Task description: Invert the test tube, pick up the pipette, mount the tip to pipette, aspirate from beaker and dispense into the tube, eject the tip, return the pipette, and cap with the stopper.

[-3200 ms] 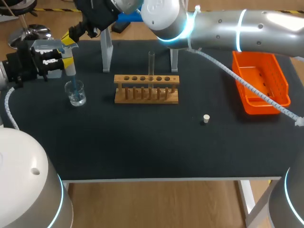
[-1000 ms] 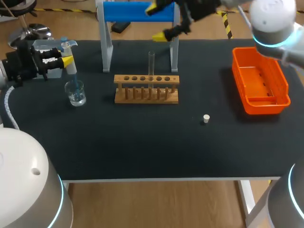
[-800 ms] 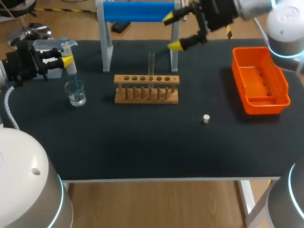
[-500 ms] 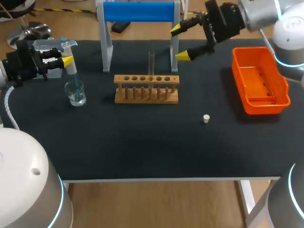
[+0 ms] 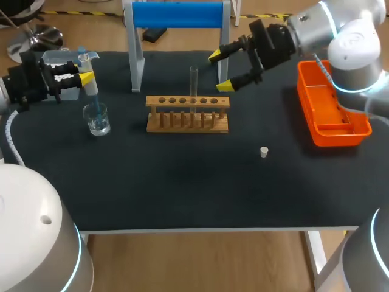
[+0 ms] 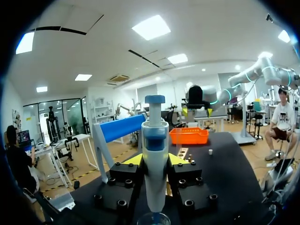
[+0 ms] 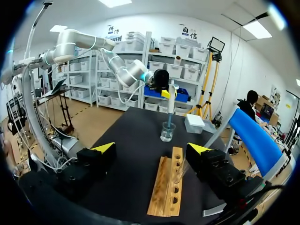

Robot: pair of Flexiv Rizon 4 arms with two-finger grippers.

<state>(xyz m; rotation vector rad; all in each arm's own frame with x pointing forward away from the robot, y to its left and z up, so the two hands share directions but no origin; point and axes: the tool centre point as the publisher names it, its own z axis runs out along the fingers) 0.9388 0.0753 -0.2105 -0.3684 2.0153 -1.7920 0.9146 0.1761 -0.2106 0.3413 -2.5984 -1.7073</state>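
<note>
My left gripper [image 5: 84,72] is shut on the pipette [image 5: 89,76], which stands upright with its tip down inside the glass beaker [image 5: 97,119]. In the left wrist view the pipette [image 6: 154,164] fills the gap between the yellow fingertips [image 6: 132,160], above the beaker rim [image 6: 153,218]. A clear test tube [image 5: 194,81] stands upright in the wooden rack [image 5: 187,114]. My right gripper [image 5: 221,70] hangs open just right of the tube, fingers pointing at it. From the right wrist, the tube [image 7: 180,171] is ahead, between the spread fingers. The white stopper [image 5: 264,151] lies on the mat.
An orange tray [image 5: 333,104] sits at the table's right side. The blue-topped pipette stand [image 5: 177,14] rises behind the rack, its legs on either side of the tube. The mat in front of the rack is bare apart from the stopper.
My right gripper has swung from the top of the pipette out to the right, then come down and back toward the test tube. The left arm and pipette have stayed still.
</note>
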